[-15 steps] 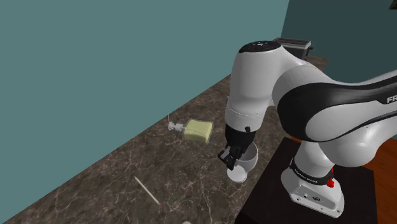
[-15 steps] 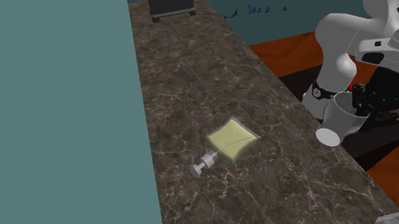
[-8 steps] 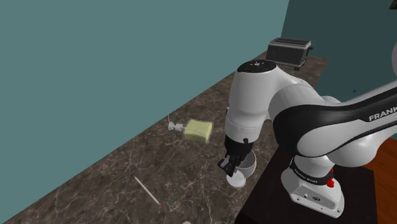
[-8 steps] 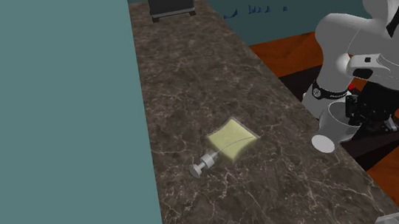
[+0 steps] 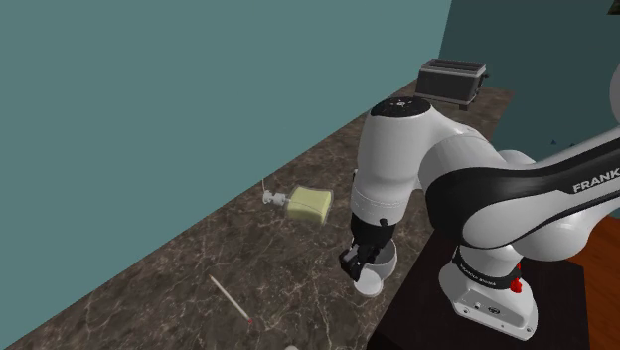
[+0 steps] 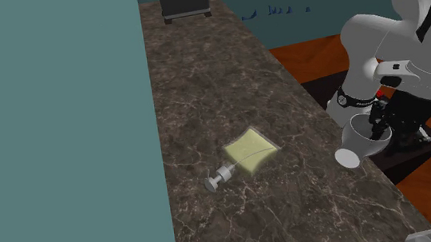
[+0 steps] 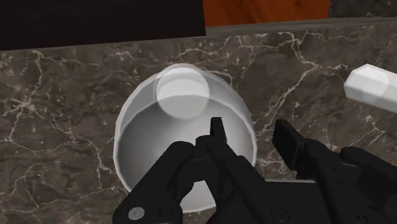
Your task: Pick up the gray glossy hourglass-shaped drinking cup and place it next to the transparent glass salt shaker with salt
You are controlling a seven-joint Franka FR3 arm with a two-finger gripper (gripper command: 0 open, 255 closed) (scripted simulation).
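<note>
At the bench (image 5: 179,278) edge, just beside the stand (image 5: 405,320), I am watching the pincer (image 5: 360,263) standing open astride the rim of the cup (image 5: 382,266). Looking along the hand, one finger is sitting inside the bowl and the other is standing clear of the outside of the wall. The pale grey cup is tipping so that its round base is pointing away from the hand. In the second exterior view the cup is leaning with its base toward the bench and its mouth up toward the pincer. Whether the base is touching the marble I cannot tell from here. A yellow bottle (image 6: 250,151) is lying on its side mid-bench, well apart from the cup. A toaster (image 6: 185,0) is standing at the far end. A thin stick (image 5: 229,297) is lying near the shoulder view's lower left.
</note>
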